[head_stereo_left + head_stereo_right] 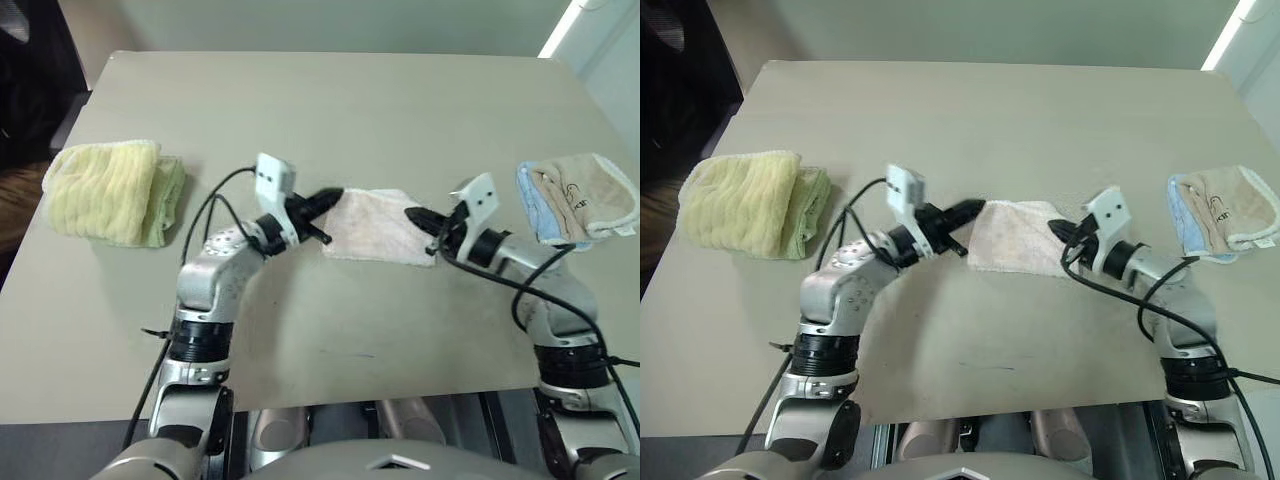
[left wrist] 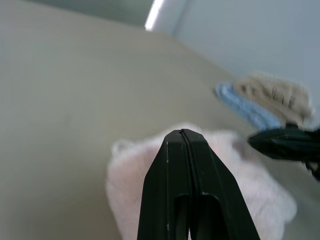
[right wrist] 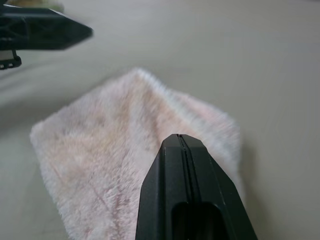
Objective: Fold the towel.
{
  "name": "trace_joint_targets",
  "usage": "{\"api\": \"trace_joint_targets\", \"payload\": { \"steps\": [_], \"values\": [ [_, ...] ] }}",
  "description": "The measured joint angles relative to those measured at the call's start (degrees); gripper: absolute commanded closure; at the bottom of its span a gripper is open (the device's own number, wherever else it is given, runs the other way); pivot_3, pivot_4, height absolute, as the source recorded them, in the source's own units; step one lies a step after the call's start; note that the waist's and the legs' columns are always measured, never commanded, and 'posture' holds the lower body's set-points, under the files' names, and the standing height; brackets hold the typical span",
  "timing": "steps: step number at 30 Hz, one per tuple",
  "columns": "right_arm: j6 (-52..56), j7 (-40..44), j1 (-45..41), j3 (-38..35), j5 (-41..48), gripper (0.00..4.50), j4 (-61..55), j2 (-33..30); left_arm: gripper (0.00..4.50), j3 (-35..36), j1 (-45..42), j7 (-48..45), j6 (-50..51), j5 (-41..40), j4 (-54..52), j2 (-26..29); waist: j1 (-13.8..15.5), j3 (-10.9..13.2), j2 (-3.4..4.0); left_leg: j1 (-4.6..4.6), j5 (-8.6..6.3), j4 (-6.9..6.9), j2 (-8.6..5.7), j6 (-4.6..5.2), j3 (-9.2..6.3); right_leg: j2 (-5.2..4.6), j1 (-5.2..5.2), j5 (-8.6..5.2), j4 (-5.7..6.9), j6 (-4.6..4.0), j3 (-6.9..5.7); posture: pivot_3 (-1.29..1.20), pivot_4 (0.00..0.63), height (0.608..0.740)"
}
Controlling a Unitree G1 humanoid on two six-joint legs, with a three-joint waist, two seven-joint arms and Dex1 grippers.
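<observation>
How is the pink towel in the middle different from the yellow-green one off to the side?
The pink towel is pale pink-cream with a fluffy nap; the yellow-green towel is ribbed. The pink towel lies flat and thin between the left tool and right tool; the yellow-green towel is a thick, puffy bundle with no tool near it. Both are folded cloths on the table.

You won't find any words or numbers you can read here. The beige towel (image 1: pixel 587 197) on the right has a small dark stitched mark on it, but it is too tiny to make out.
</observation>
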Motion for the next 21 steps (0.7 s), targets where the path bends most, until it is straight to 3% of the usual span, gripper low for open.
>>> {"api": "trace_joint_targets", "payload": {
  "steps": [7, 9, 11, 21],
  "values": [
    [0.63, 0.05, 0.07, -2.48, 0.70, 4.50, 0.22, -2.55, 4.49, 4.11, 0.10, 3.14, 5.11, -2.18, 1.28, 2.19, 0.01, 0.00, 0.00, 0.01, 0.00, 0.01, 0.00, 0.00, 0.00, 0.00, 0.01, 0.01, -0.01, 0.04, 0.00, 0.00, 0.150, 0.739],
    [0.62, 0.02, 0.07, -2.71, 0.69, 4.50, 0.52, -2.74, 4.11, 4.79, 0.18, 3.43, 8.10, -4.06, 1.60, 2.22, 0.01, 0.00, 0.00, 0.01, 0.01, 0.01, 0.00, -0.02, 0.00, 0.00, 0.01, 0.03, -0.01, 0.05, 0.01, 0.00, 0.150, 0.739],
    [0.62, -0.03, 0.07, -2.70, 0.68, 4.50, 0.61, -2.72, 3.59, 5.61, 0.14, 4.12, 11.58, -6.43, 2.04, 1.94, 0.02, 0.00, 0.00, 0.01, 0.02, 0.00, 0.00, -0.03, 0.00, 0.00, 0.00, 0.04, -0.01, 0.05, 0.00, 0.00, 0.150, 0.739],
    [0.58, -0.63, 0.06, -2.66, 0.60, 4.50, 0.61, -2.38, 0.02, 6.06, -0.87, 5.41, 22.69, -12.21, 5.38, 1.91, 0.03, 0.00, 0.00, 0.02, 0.05, 0.01, 0.00, -0.07, 0.00, 0.00, 0.01, 0.06, 0.00, 0.09, 0.00, 0.00, 0.150, 0.739]
  ]
}}
